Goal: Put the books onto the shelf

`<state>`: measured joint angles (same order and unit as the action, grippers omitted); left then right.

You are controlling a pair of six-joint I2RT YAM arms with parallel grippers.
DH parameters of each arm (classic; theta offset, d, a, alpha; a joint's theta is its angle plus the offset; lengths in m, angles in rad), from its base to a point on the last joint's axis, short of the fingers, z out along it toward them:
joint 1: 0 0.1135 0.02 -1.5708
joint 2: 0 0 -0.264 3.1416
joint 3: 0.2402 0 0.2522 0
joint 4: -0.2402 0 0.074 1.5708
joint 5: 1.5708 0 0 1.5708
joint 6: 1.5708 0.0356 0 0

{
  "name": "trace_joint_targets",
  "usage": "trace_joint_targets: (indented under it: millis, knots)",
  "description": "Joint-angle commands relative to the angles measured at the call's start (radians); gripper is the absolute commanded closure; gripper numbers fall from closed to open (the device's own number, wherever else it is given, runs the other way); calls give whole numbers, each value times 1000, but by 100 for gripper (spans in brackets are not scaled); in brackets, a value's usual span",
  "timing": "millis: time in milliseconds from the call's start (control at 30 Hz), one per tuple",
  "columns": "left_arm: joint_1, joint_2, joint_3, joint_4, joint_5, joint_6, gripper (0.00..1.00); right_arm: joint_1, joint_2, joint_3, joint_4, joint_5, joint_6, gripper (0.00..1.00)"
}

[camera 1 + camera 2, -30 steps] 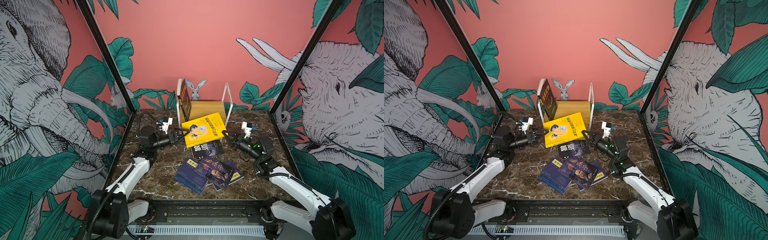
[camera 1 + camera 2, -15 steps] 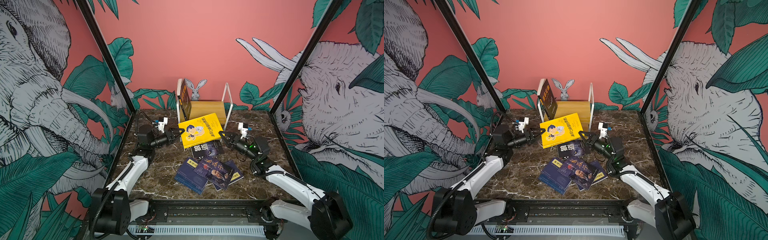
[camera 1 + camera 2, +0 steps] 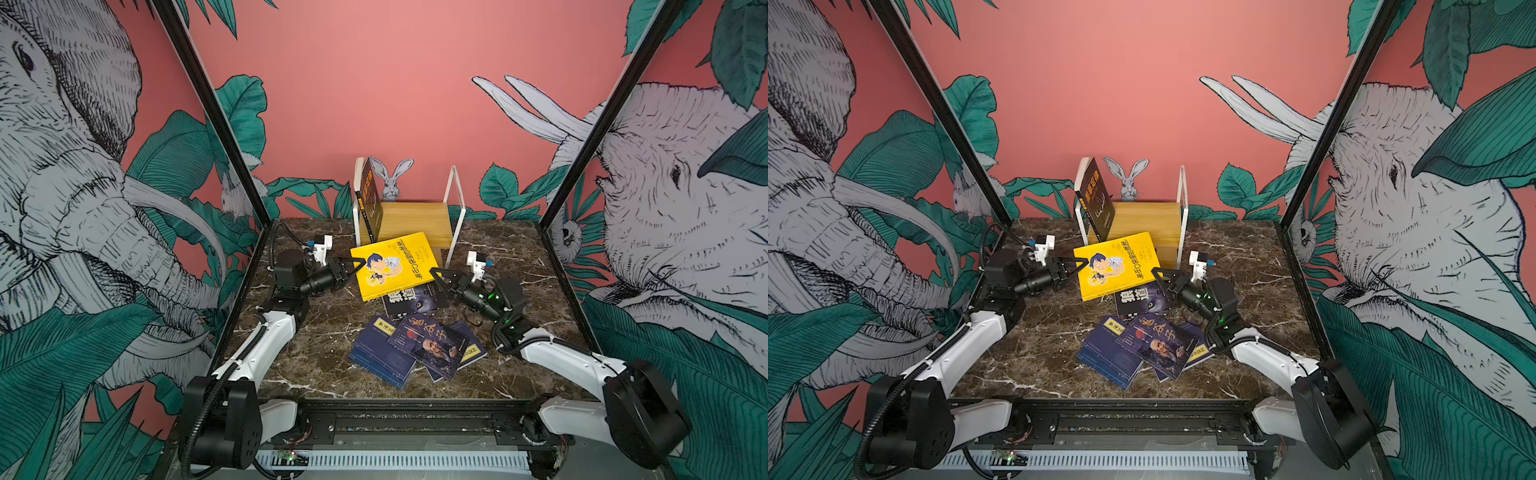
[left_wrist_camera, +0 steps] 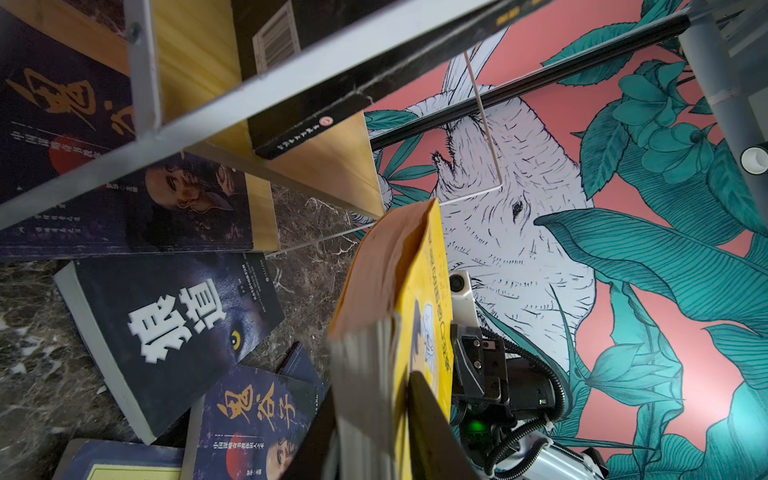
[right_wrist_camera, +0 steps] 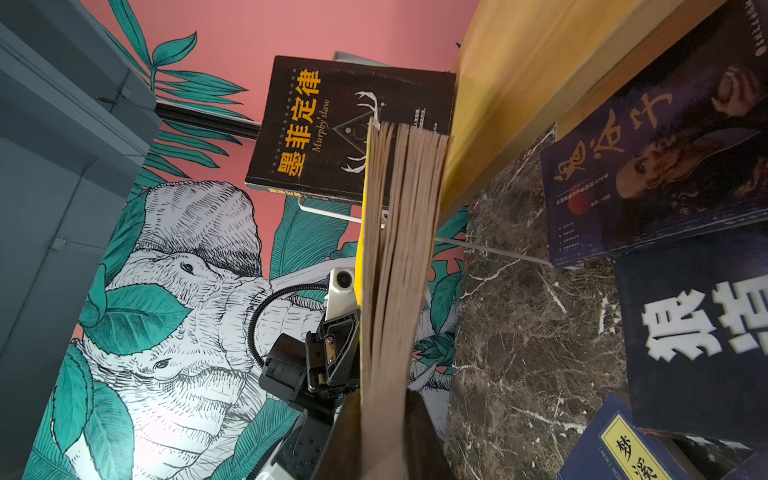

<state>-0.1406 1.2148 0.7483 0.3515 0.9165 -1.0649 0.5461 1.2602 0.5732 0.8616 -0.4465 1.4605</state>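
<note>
Both top views show the yellow book held tilted above the counter, just before the shelf; left jaws and right jaws each clamp an opposite edge (two grips likely steady the floppy paperback) for standing it beside the black book.
</note>
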Motion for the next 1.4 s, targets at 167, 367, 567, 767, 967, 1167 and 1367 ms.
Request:
trace_joint_targets:
  millis: [167,367,567,767,967,1167,1367]
  knots:
    - [-4,-3,1,23,17,29,100,18,-9,28,80,24,76,100]
    - [2,-9,1,28,36,39,100,-6,-150,23,-226,35,-105,62]
    - [11,-7,2,20,44,37,100,-9,-373,131,-841,217,-514,38]
    - [10,6,12,-3,49,43,100,22,-433,158,-1010,381,-703,35]
    - [10,4,19,-19,56,47,100,175,-395,196,-1041,626,-909,27]
    - [11,2,26,-54,44,62,100,360,-398,169,-904,861,-1198,20]
    - [10,4,25,-47,44,58,100,562,-330,139,-705,1055,-1600,18]
